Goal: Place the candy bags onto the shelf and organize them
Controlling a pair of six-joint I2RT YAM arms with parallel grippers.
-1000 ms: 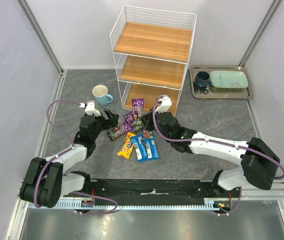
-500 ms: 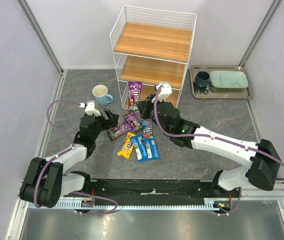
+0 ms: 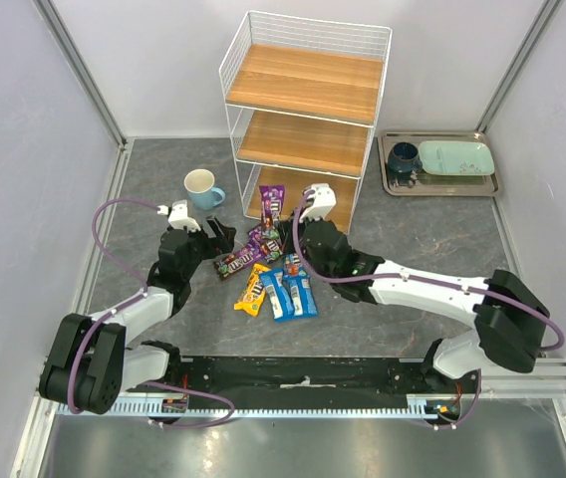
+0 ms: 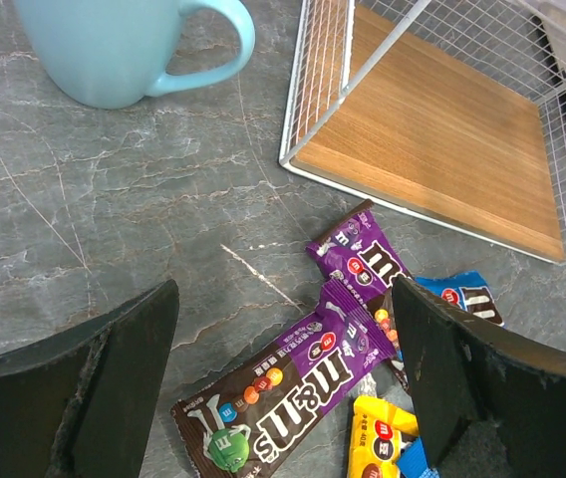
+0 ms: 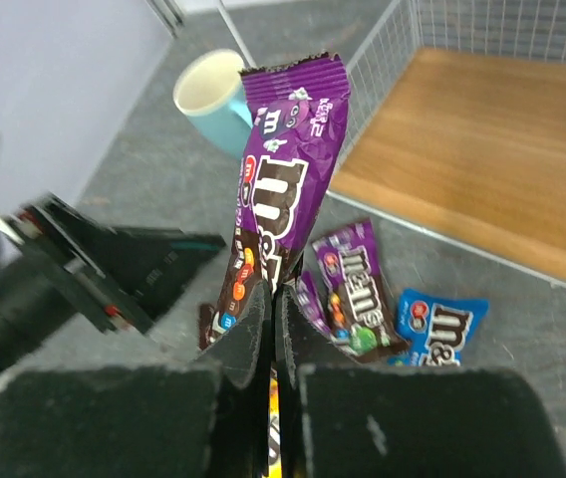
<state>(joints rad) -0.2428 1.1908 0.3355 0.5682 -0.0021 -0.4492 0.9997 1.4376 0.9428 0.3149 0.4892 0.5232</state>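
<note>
Overhead view of a grey marble-look surface [image 3: 413,239] with two robot arms reaching in from its near edge. At the back stands the shelf [image 3: 308,82], a white wire rack with three wooden boards. All three boards look bare, so no candy bag has been placed yet.

The right gripper [image 5: 271,299] is clenched on the lower edge of a purple candy bag [image 5: 288,169]. The bag stands upright above the fingers, just in front of the shelf's lowest board [image 4: 432,149]. Pinching one end leaves most of the packet free, probably so it can be passed under the wire frame and laid on a board.

The other candy bags lie in a loose heap [image 3: 275,279] on the surface between the arms. Among them are a brown-and-purple bag [image 4: 283,393], a smaller purple bag [image 4: 358,261], a yellow bag [image 3: 253,289] and blue bags [image 3: 290,292], and several of them overlap.

The left gripper [image 4: 283,309] hangs released, jaws wide, low over the left side of the heap. Its wrist view shows the brown-and-purple bag lying between its fingers, which suggests that bag is its next pick.

A light blue mug [image 3: 201,187] stands left of the shelf, near the left gripper. A metal tray [image 3: 442,187] carrying dishes sits to the right of the shelf, well apart from the candy
</note>
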